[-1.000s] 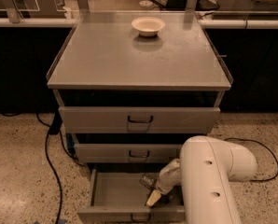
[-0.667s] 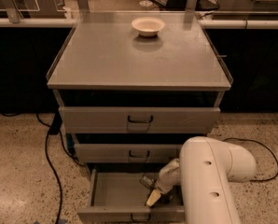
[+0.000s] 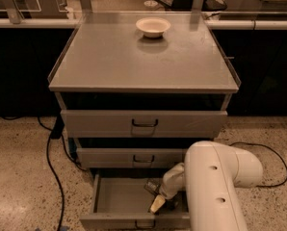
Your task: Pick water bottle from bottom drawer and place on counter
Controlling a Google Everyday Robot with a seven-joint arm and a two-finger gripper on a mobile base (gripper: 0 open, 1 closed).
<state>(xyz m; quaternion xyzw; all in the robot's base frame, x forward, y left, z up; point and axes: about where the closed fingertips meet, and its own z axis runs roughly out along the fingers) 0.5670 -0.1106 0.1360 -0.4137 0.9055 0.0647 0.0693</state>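
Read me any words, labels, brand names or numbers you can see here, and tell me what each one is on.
None can be read.
Counter, white bowl, drawer fronts: no lettering shows.
Robot arm: plain white, no marking.
The hand is down in the open bottom drawer; nothing legible shows beside it.
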